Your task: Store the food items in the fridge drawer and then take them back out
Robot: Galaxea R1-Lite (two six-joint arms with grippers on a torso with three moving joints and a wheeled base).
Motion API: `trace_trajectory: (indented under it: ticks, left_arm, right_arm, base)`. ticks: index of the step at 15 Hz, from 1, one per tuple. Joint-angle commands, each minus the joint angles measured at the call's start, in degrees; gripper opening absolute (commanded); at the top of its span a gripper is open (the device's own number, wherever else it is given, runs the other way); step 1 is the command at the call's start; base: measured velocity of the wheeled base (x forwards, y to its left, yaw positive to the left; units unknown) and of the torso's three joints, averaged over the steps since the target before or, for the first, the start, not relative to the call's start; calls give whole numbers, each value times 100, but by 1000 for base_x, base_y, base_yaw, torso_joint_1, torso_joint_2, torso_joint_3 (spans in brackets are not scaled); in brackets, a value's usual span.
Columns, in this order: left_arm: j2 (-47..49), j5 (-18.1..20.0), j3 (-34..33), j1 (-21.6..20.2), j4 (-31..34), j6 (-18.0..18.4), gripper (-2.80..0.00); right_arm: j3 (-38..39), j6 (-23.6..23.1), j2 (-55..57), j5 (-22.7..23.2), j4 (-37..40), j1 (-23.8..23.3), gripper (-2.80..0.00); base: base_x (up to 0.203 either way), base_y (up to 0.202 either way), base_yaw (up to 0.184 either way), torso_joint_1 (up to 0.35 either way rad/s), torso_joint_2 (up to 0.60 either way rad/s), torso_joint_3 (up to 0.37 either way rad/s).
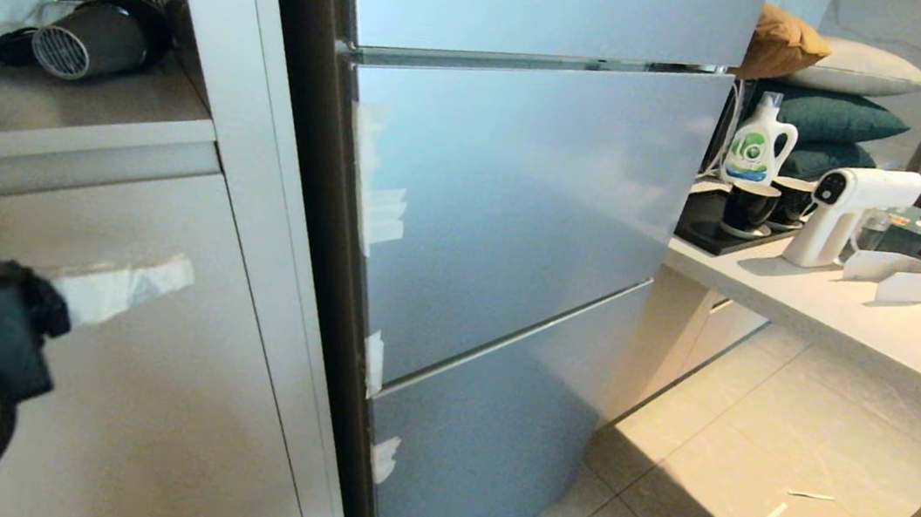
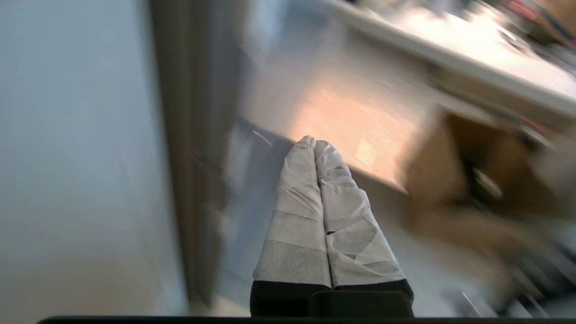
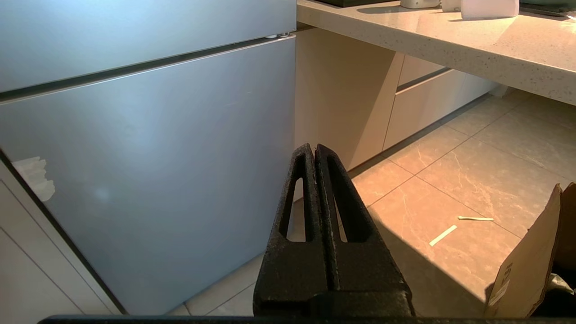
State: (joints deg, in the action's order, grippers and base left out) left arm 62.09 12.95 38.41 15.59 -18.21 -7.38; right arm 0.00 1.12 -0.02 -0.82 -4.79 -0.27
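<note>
The fridge drawer [image 1: 519, 213] is fully closed, and no food items show anywhere, so the task is at its very start. The left end effector [image 2: 313, 143], fingers pressed together and holding nothing, is left of the drawer; the right end effector [image 3: 313, 150], also pressed together, hangs low by the panel under the drawer. I think the next move is to bring the left one to the drawer's taped left edge and pull.

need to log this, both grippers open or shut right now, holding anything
left gripper: shut, holding nothing.
right gripper: shut, holding nothing.
</note>
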Motion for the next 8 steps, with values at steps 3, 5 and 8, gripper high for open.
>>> trace_trajectory:
  ticks: [3,5,8]
  left_arm:
    - [1042,-924,397,241,-712,73,-280]
    - [1300,-1068,536,390,-821,69,-280]
    - [1623,-1562,861,910,-868,36,-280]
  right_arm:
    - [176,2,-6,-6,-4,0,-280]
    - [176,2,-6,3,-4,0,-280]
    - [176,2,-6,3,-4,0,-280]
  base:
    - [0,0,0,0,0,0]
    - [0,0,0,0,0,0]
    - [0,0,0,0,0,0]
